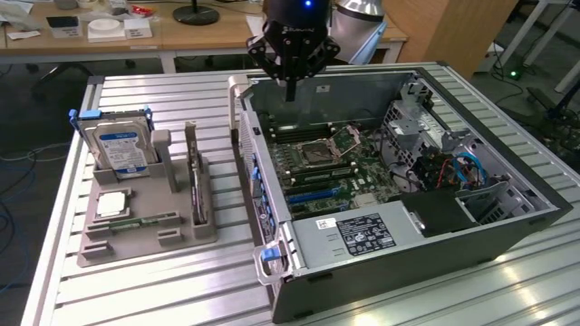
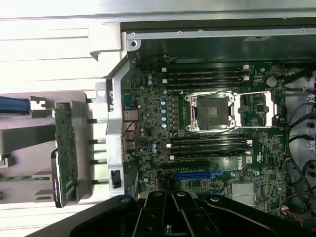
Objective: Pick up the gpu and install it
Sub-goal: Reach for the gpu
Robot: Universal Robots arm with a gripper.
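Arm (image 1: 292, 8) cut off at ext. view's top; gpu (image 1: 194, 175) btm hidden in holder (image 1: 136, 239) slot.

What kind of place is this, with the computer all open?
Probably a robot lab or workshop. A robot gripper hangs over an open computer on a slatted metal table, a hard drive stands in a gray holder, and a cluttered desk sits behind.

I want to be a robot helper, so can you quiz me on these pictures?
1. True or false: the claw holds the gpu.
2. What does the claw hang above? A a chair; B the open computer case; C a sink.
3. Fill in: the gpu stands ___ in the grey holder, beside the hard drive.
Key: 1 false; 2 B; 3 upright.
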